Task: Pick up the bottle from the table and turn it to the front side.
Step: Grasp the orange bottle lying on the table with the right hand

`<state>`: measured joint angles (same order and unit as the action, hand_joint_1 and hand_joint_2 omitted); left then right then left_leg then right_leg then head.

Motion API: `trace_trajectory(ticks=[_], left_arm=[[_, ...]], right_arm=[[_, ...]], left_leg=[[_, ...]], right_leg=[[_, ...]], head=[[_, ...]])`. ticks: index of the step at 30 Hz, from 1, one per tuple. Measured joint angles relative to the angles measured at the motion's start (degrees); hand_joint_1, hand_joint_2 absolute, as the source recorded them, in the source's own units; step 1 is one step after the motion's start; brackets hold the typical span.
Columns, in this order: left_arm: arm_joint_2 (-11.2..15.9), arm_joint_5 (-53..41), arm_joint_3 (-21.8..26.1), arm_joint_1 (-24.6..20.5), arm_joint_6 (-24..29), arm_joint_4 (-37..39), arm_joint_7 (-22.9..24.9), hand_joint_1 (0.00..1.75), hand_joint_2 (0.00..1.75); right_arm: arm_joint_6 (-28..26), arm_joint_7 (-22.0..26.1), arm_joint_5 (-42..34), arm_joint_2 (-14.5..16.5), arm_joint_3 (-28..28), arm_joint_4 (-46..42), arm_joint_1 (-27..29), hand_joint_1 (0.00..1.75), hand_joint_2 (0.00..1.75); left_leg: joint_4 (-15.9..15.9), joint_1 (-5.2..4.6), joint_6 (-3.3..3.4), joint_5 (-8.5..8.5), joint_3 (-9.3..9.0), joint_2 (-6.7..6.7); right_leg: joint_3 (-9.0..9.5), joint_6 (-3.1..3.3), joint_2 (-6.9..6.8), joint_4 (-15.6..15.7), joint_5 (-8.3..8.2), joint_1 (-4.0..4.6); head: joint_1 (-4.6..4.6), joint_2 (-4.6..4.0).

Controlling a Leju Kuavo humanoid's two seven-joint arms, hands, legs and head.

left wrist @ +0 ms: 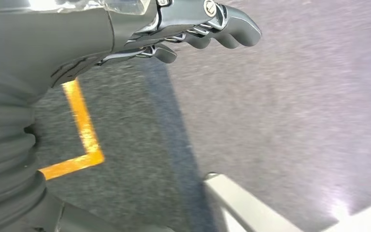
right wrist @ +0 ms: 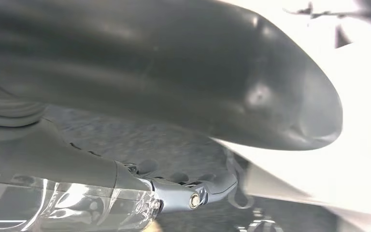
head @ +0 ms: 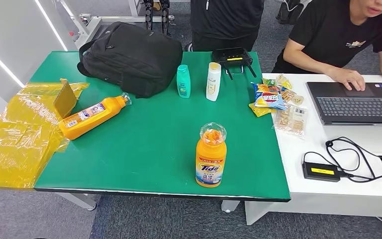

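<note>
Two orange bottles are seen on the green table (head: pixel 144 149): the Tide bottle (head: pixel 211 157) upright near the front edge, label already facing forward, and another bottle (head: pixel 92 116) lying on its side toward the left edge. The wrong one could be picked, since the task names neither; the lying one could roll if nudged. Left hand (left wrist: pixel 193 29) is hung over the floor, fingers loosely extended, nothing held. Right hand (right wrist: pixel 193 193) is open; nothing held. Both bottles are judged well apart from either hand
</note>
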<state>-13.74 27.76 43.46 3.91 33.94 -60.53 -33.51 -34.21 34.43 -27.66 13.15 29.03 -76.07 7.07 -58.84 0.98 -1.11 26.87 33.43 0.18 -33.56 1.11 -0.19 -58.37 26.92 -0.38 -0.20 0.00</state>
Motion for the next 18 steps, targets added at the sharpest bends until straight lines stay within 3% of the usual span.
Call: trace_trajectory(ticks=[3, 12, 15, 16, 18], left_arm=[[-0.56, -1.38, 0.0, 0.73, 0.62, -4.61, -0.69, 0.0, 0.0], [-1.96, -6.39, 0.05, 2.37, 2.32, -19.09, -2.53, 0.0, 0.0], [-2.46, -8.37, 0.06, 2.85, 2.8, -24.03, -3.12, 0.0, 1.31], [-2.64, -9.15, 0.04, 2.99, 2.96, -25.66, -3.33, 0.0, 1.75], [-2.98, -10.74, -0.32, 3.39, 3.27, -28.65, -3.67, 0.0, 0.87]], right_arm=[[-0.59, 0.52, 0.84, 0.57, 0.0, -4.95, 0.37, 0.0, 0.0], [-2.04, 2.13, 4.15, 2.27, -0.04, -18.36, 0.79, 0.0, 0.0], [-2.51, 2.52, 5.55, 2.77, -0.49, -22.12, 0.95, 0.0, 0.0], [-2.66, 2.65, 6.14, 2.89, -0.8, -23.15, 1.01, 0.0, 0.44], [-2.92, 2.9, 7.55, 3.02, -1.59, -24.86, 1.09, 0.0, 1.31]], left_leg=[[0.0, 0.0, 0.0, 0.0, 0.0, 0.0], [0.0, 0.0, 0.0, 0.0, 0.0, -0.01], [0.0, 0.0, 0.0, 0.0, 0.01, -0.01], [0.0, 0.0, 0.0, 0.0, 0.01, -0.01], [0.0, 0.0, 0.0, 0.0, 0.0, 0.0]], right_leg=[[0.0, 0.0, 0.0, 0.0, 0.0, 0.0], [0.01, 0.0, -0.01, -0.01, 0.0, 0.0], [0.01, 0.0, -0.01, -0.01, 0.0, 0.0], [0.01, 0.0, 0.0, -0.02, 0.0, 0.0], [0.01, 0.0, 0.0, -0.01, 0.0, 0.0]], head=[[0.01, 0.0], [-0.01, 0.0], [0.0, 0.0], [0.01, 0.0], [0.0, 0.0]])
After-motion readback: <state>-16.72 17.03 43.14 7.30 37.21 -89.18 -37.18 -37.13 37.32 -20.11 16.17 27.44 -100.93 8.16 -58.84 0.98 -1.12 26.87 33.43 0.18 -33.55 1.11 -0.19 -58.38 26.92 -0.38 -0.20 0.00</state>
